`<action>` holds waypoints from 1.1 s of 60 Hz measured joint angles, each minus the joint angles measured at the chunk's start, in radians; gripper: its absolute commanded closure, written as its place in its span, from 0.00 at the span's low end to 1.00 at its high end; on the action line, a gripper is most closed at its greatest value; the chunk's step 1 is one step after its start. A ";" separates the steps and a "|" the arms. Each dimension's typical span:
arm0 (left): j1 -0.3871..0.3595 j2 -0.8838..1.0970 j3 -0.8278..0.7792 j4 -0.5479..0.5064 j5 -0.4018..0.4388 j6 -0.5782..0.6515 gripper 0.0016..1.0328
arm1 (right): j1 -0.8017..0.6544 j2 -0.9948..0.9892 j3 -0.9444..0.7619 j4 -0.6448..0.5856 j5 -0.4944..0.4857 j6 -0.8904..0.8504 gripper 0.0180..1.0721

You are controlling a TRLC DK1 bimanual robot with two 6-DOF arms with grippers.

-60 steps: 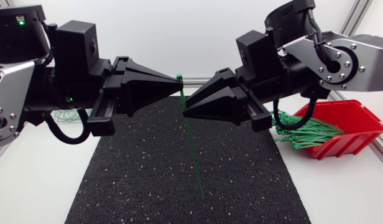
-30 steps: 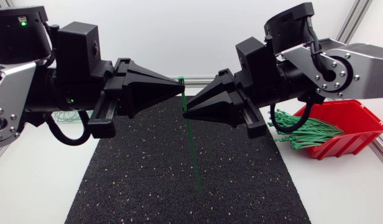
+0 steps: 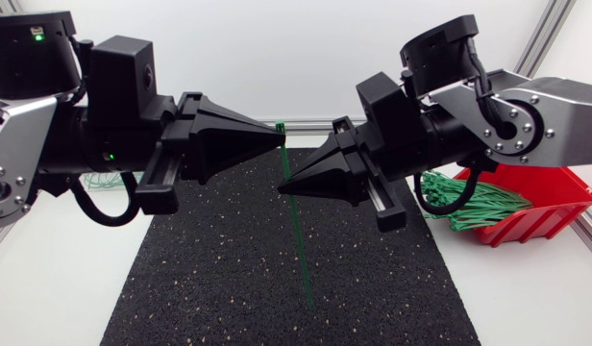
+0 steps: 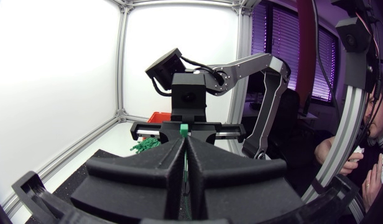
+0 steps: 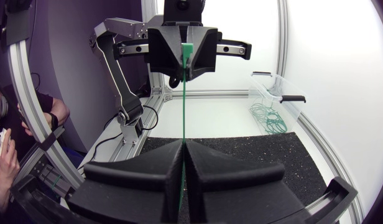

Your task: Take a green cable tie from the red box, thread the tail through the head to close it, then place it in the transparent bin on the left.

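There's the green cable tie (image 3: 298,245) dangling, tail over the black mat (image 3: 200,279). The right gripper (image 3: 283,189) is clamped on its strap, the left gripper (image 3: 279,137) pinching its head just above. Further back, the red box (image 3: 555,187) under the right arm, heaped with ties; the transparent bin (image 5: 270,87) by the left arm, looped ties inside

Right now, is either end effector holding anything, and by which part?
Both pinch one green cable tie: the left end effector just below its head, the right end effector on the strap further down. The tail hangs free.
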State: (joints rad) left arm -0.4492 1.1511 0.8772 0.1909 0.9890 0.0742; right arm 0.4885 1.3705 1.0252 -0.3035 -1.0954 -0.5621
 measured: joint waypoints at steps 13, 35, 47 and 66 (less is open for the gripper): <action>0.002 0.000 0.000 -0.003 0.000 0.000 0.84 | 0.000 -0.013 -0.006 -0.012 0.000 0.000 0.95; 0.008 0.000 0.000 -0.007 0.002 0.000 0.53 | -0.020 -0.013 -0.006 -0.015 -0.004 0.010 0.95; 0.002 0.000 0.000 -0.007 0.005 0.000 0.52 | -0.021 -0.013 -0.006 -0.014 -0.020 0.039 0.95; -0.012 0.002 0.000 -0.006 0.004 0.000 0.53 | -0.013 -0.013 -0.005 0.017 -0.027 0.112 0.95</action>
State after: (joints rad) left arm -0.4614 1.1530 0.8776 0.1844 0.9932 0.0746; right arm 0.4755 1.3575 1.0199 -0.2863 -1.1229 -0.4500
